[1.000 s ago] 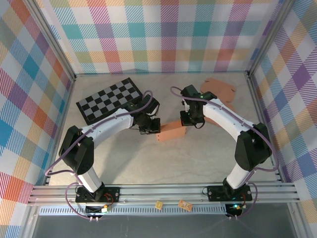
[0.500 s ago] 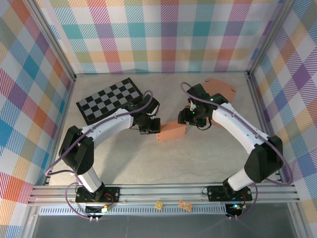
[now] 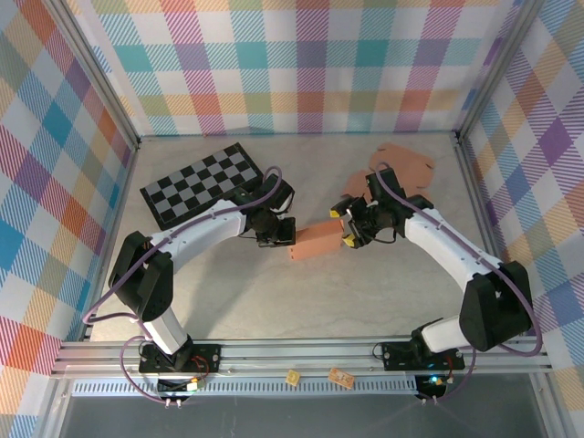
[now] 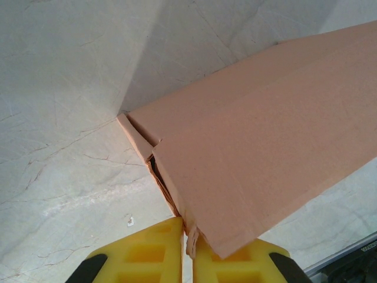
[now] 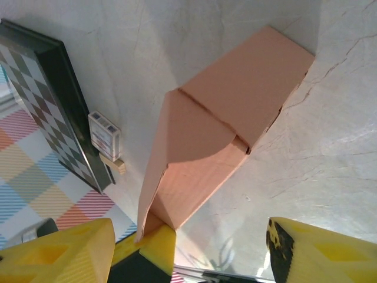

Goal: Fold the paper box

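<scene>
Paper box (image 3: 317,241) sits mid-table between the two arms, with the end flap on the right arm's side hanging open; left claw (image 4: 188,233) is pressed together on a thin corner edge of the cardboard; right claw (image 5: 194,250) is spread wide right by that open flap, gripping nothing; my worry is that skinny pinch; if the right one shoves the flap, I reckon the box pivots or slips free, or the flap creases off its fold line; table (image 3: 274,301) is pale, marbled and looks slick, so no help there; checkerboard (image 3: 203,183) far left, flat cardboard blanks (image 3: 406,164) far right, loud plaid walls (image 3: 301,64) all round
</scene>
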